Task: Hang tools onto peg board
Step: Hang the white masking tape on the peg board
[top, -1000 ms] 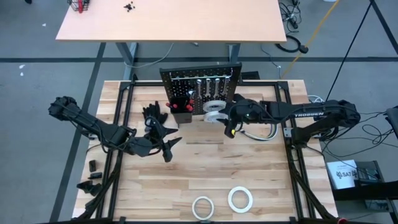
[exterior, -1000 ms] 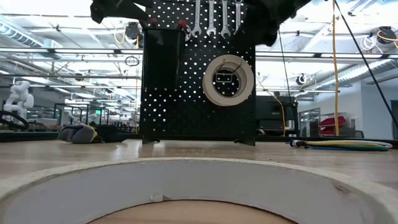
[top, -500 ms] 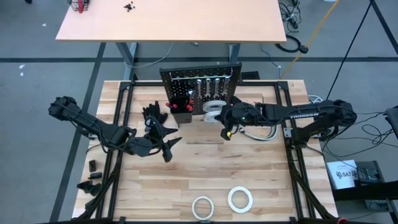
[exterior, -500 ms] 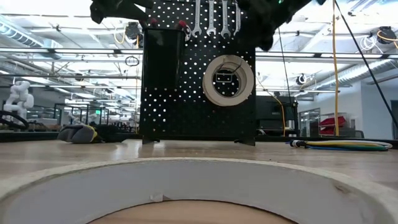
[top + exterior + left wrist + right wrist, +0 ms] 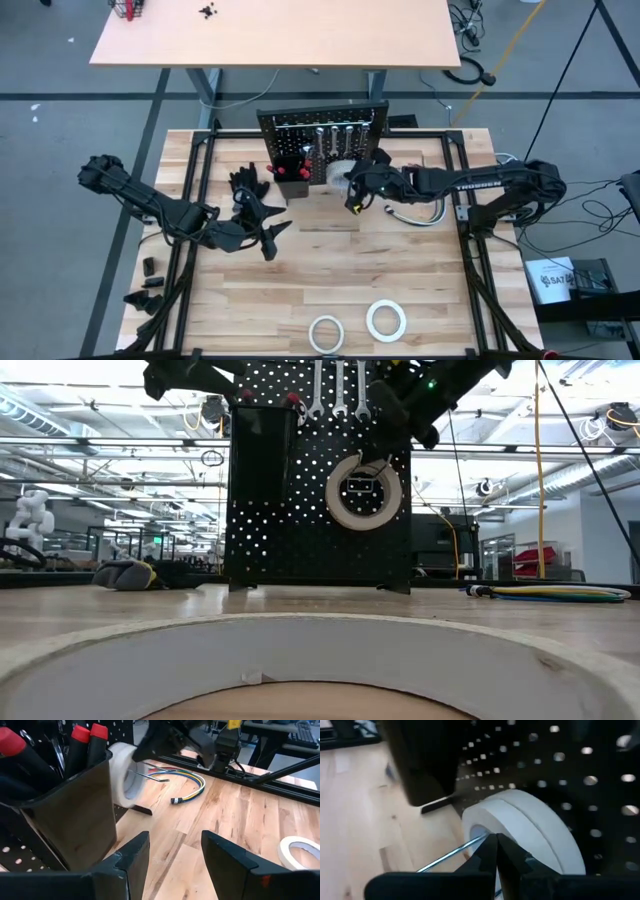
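A: At 12 o'clock on the wooden tabletop (image 5: 330,260) stands the peg board (image 5: 322,135), upright, black, rows of small holes. Biggest task thing by far.

B: What's on it?

A: Silver wrenches (image 5: 340,388) hang in a row along the top. White tape rolls (image 5: 364,491) hang on a metal hook (image 5: 451,853) at board centre, face-on in low view; wrist view shows two rings side by side. Toward 9 o'clock of the rolls is a small black bin (image 5: 65,815) fixed to the board.

B: Bin contents?

A: Red-capped screwdrivers (image 5: 82,742), handles up, several. Can't count exactly.

B: Right arm?

A: Right gripper (image 5: 352,192) is at the board front, right by the hung rolls. Fingers pressed together, tips meeting, nothing between them. They sit against the roll edge where the hook pokes out.

B: Left?

A: Left gripper (image 5: 270,238) waits approx. 9 o'clock of table centre, close in front of the board's bin, fingers spread, empty.

B: Other stuff on the table?

A: Black gloves (image 5: 250,185) near the board's foot, 9 o'clock side. Coloured cable bundle (image 5: 192,790) at 3 o'clock of the board. Two more tape rolls (image 5: 386,320) flat at 6 o'clock, just beside each other.
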`<act>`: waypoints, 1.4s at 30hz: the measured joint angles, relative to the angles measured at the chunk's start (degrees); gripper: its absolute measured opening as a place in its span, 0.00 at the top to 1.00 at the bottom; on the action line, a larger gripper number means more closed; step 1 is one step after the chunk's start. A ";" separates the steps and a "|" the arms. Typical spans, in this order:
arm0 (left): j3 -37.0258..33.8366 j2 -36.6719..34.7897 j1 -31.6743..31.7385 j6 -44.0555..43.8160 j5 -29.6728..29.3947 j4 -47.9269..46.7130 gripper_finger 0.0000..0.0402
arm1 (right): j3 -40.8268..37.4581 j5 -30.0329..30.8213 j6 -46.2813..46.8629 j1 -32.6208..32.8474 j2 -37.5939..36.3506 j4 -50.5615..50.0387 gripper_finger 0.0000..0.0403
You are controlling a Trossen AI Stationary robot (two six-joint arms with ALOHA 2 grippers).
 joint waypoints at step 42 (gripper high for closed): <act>-0.42 7.82 -0.61 8.16 29.57 -3.04 0.55 | 0.02 -14.10 84.11 44.24 -0.56 -3.79 1.00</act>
